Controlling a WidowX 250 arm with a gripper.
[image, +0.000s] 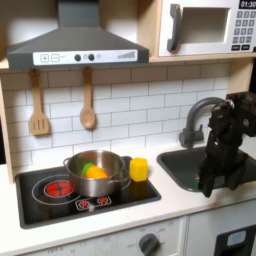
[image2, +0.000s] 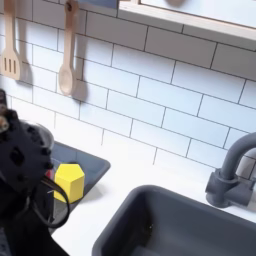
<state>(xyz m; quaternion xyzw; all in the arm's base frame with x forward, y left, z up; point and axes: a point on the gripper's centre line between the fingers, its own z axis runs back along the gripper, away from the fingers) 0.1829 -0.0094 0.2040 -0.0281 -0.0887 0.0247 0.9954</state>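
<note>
Black and hanging low over the dark toy sink basin (image: 190, 165), the gripper (image: 207, 186) is pointing down with jaws too blurred to judge, while the small yellow block (image: 139, 169) is sitting well to its left in the first exterior view, beside the steel pot (image: 97, 172) holding orange and green food.
</note>
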